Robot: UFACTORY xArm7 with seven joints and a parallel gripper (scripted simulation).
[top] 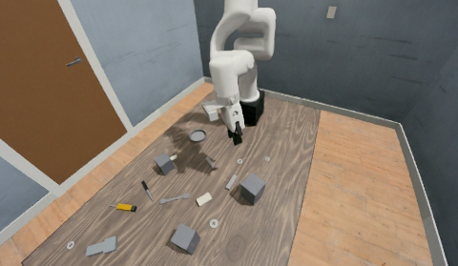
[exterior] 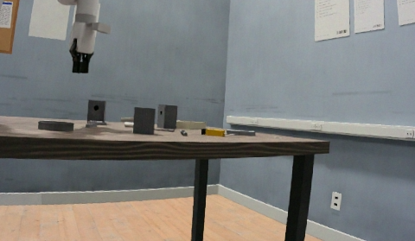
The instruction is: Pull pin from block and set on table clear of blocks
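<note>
A small grey block (top: 164,163) stands at the table's left middle, with a short cream pin (top: 173,157) sticking out of its upper right face. My gripper (top: 236,139) hangs high above the table, to the right of and behind that block and well apart from it. Its fingers are closed together with nothing between them. In the exterior view the gripper (exterior: 80,68) is far above the table top at the left. I cannot pick out the pin in that view.
Two more grey blocks stand at the middle right (top: 253,188) and the front (top: 186,238). A round grey dish (top: 197,135) lies behind the pin's block. A yellow lighter (top: 126,207), a cream eraser (top: 204,199), washers, a knife and small metal parts are scattered about.
</note>
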